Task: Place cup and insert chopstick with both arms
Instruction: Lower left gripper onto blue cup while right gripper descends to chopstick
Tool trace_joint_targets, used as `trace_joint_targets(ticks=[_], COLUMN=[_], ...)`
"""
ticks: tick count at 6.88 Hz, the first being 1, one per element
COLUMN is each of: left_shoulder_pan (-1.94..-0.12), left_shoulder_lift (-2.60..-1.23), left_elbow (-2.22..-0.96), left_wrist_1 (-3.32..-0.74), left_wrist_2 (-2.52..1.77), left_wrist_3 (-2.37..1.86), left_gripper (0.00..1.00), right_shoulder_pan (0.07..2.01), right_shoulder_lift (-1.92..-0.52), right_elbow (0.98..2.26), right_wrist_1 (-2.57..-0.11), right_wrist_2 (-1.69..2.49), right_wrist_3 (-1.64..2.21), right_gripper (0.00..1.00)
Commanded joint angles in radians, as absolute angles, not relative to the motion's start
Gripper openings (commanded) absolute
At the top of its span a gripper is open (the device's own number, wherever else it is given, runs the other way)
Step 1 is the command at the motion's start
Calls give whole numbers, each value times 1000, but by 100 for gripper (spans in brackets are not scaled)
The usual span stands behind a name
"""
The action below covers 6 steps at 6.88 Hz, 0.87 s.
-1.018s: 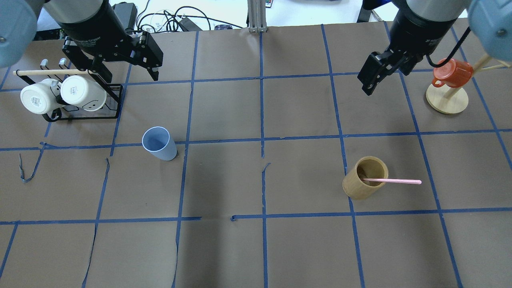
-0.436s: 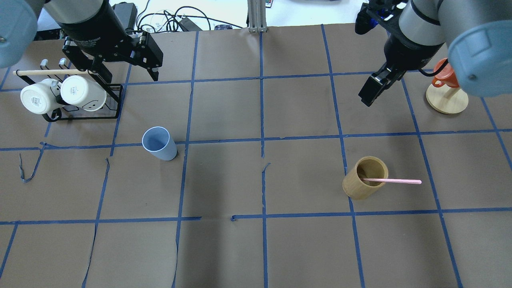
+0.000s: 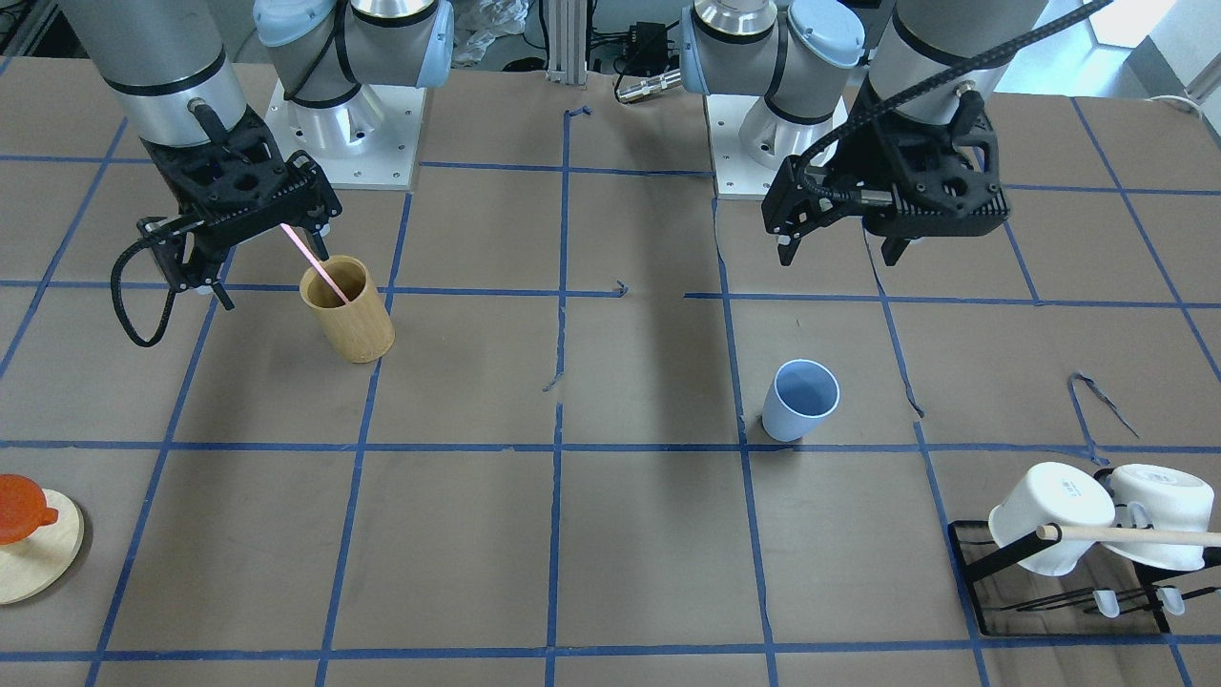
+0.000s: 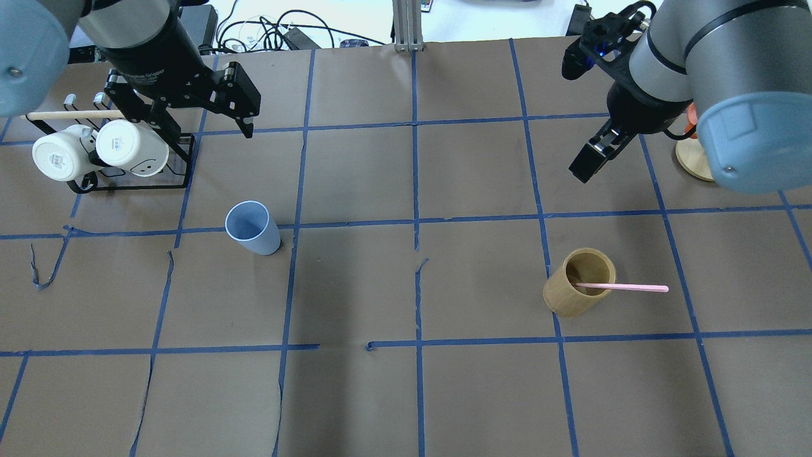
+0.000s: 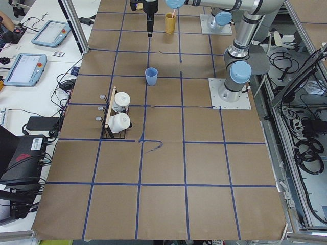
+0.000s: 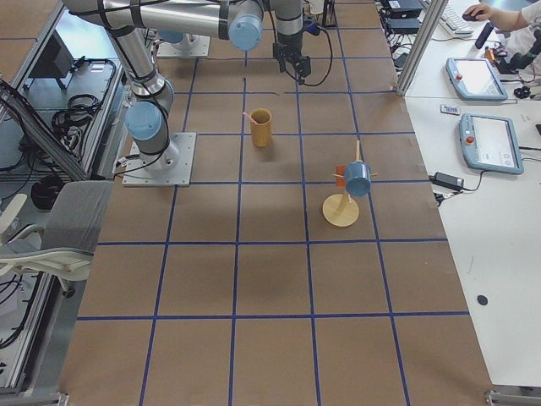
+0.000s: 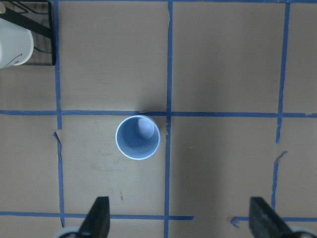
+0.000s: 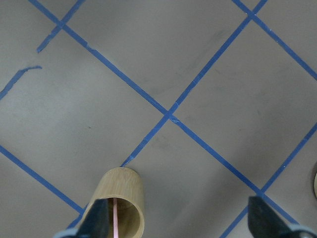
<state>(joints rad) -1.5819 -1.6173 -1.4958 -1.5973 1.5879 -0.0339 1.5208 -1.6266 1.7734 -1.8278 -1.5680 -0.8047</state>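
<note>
The light-blue cup stands upright and empty left of the table's middle; it also shows in the front view and the left wrist view. The pink chopstick leans in a tan bamboo cup on the right, its upper end sticking out over the rim. My left gripper is open and empty, high above the table, behind the blue cup. My right gripper is open and empty, high above and behind the bamboo cup.
A black rack with two white mugs and a wooden dowel stands at the far left, close to my left gripper. A round wooden stand with an orange mug is at the far right, partly under my right arm.
My right arm has swung, its elbow now covering the orange mug stand, and its gripper has moved slightly nearer the bamboo cup. My left gripper has shifted a little. Cup and chopstick have not moved.
</note>
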Motion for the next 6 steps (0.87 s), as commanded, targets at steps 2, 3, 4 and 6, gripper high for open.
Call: trace_joint_targets(ticks=[2,3,4,6], left_shoulder_pan=[-1580,-1571,-1571,-1571], left_shoulder_lift=[-1670,-1686,-1709,-1739], left_elbow=[-1670,-1774,-1855,-1891], left_wrist_1=[-1503,-1333,-1195,-1172], left_wrist_2=[1595,1595,1595,1595], left_wrist_3=[-34,-31,-17,-18], left_gripper=[100,100,100,100], right_shoulder_pan=[1434,1430,1428,1427], right_shoulder_lift=[-1707,-1760,-1799,-1801], right_elbow=[1929,2028,2113,2163], right_wrist_1=[-1830,-1866,-1938,-1999], right_wrist_2=[-1559,-1568,-1568,-1601], right_wrist_3=[-1069,-1052,-1043,-1051], right_gripper=[100,100,100,100])
